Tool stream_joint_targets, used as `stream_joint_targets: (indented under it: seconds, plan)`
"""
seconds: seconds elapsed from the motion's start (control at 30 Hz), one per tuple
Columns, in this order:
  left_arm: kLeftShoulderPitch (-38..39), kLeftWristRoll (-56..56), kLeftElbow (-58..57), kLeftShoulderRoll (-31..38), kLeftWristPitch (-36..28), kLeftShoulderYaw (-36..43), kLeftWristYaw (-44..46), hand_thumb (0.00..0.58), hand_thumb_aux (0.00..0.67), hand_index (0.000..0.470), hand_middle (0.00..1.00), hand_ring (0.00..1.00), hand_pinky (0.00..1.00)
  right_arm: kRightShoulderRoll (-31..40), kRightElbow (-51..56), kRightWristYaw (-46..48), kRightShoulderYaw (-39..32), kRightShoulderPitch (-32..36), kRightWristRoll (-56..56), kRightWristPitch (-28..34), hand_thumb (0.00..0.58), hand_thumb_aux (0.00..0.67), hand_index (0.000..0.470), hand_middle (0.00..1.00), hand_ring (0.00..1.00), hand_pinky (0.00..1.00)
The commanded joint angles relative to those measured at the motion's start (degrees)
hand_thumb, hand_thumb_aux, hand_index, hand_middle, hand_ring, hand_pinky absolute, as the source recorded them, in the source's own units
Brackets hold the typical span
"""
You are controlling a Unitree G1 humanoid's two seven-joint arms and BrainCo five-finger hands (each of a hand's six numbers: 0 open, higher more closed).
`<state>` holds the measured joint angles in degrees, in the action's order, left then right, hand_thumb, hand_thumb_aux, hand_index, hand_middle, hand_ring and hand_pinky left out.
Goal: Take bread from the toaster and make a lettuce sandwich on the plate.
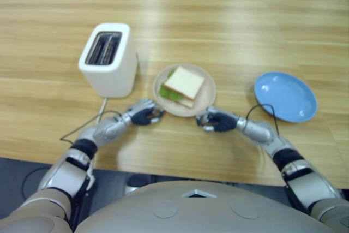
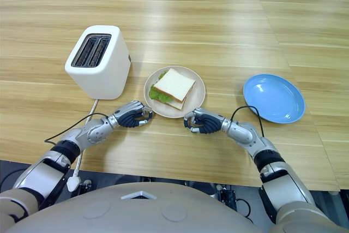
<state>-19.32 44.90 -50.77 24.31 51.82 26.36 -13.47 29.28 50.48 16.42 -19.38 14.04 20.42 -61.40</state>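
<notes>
A sandwich of two bread slices with green lettuce between them lies on the beige plate in the middle of the table. The white toaster stands to its left, both slots dark. My left hand rests on the table just below the plate's left rim, fingers curled, holding nothing. My right hand rests below the plate's right rim, fingers curled as well, also with nothing in it.
A blue plate with nothing on it lies to the right. The toaster's white cord runs off the table's front edge past my left arm. The wooden table stretches far behind.
</notes>
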Motion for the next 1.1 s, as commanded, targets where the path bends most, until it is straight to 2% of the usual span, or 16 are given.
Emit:
stream_joint_targets:
  seconds: [0.03,0.23,0.27,0.3,0.33,0.37,0.4,0.43,0.57,0.73,0.9,1.1]
  plan:
    - [-0.26,1.12,-2.18,0.03,-0.53,1.4,-2.95,0.58,0.67,0.46,1.0,1.0,1.0,-0.1,2.26,-4.64,0.96,0.7,2.96,0.67,0.58,0.67,0.46,1.0,1.0,1.0]
    - [-0.24,-1.6,-0.4,1.2,3.08,0.42,-5.89,0.58,0.67,0.46,1.0,1.0,1.0,1.15,2.07,-7.49,2.53,0.51,1.72,-1.84,0.58,0.67,0.46,0.95,0.95,0.95]
    - [0.2,-2.42,1.03,1.63,4.16,-0.15,-6.1,0.58,0.67,0.46,1.0,1.0,1.0,1.39,1.46,-6.77,3.15,0.01,-0.52,-3.19,0.58,0.67,0.46,0.85,0.85,0.85]
    - [0.83,-3.6,2.88,2.17,5.41,-0.88,-5.94,0.58,0.67,0.46,0.93,0.93,0.93,1.71,0.4,-5.53,3.71,-0.68,-3.83,-4.77,0.58,0.67,0.46,0.68,0.68,0.68]
    - [1.62,-5.35,5.06,2.75,6.66,-1.81,-5.51,0.58,0.67,0.46,0.93,0.93,0.93,2.16,-1.26,-3.82,3.99,-1.57,-8.37,-6.24,0.58,0.67,0.46,0.68,0.68,0.68]
    - [2.54,-7.23,7.72,3.38,7.36,-3.13,-5.26,0.58,0.67,0.46,0.37,0.37,0.37,2.81,-3.76,-2.15,4.14,-2.54,-13.45,-7.11,0.578,0.636,0.437,0.45,0.45,0.45]
    - [3.54,-9.53,10.69,3.99,7.74,-4.7,-4.75,0.398,0.294,0.202,0.0,0.0,0.0,3.57,-6.76,-0.72,4.31,-3.48,-18.67,-7.5,0.349,0.247,0.17,0.0,0.0,0.0]
    - [4.65,-12.89,13.99,4.57,8.19,-6.29,-3.68,0.0,0.0,0.0,0.0,0.0,0.0,4.41,-10.74,1.07,4.45,-4.59,-24.91,-7.12,0.0,0.0,0.0,0.0,0.0,0.0]
    - [8.66,-27.93,29.8,6.31,6.66,-14.31,-1.04,0.0,0.0,0.0,0.0,0.0,0.0,6.37,-26.21,4.36,7.97,-7.37,-45.26,-4.13,0.0,0.0,0.0,0.0,0.0,0.0]
    - [11.3,-43.44,49.32,6.18,0.89,-24.3,0.65,0.0,0.0,0.0,0.0,0.0,0.0,4.9,-42.45,3.96,15.27,-9.44,-56.81,-0.28,0.0,0.0,0.0,0.0,0.0,0.0]
    - [10.98,-47.26,59.21,3.56,-4.74,-28.89,3.17,0.0,0.0,0.0,0.0,0.0,0.0,0.92,-48.27,2.62,22.19,-9.84,-53.81,1.5,0.0,0.0,0.0,0.0,0.0,0.0]
    - [10.7,-45.16,61.58,-1.26,-7.43,-31.94,5.3,0.0,0.0,0.0,0.0,0.0,0.0,-4.6,-50.19,1.74,27.34,-8.64,-47.84,1.87,0.0,0.0,0.0,0.0,0.0,0.0]
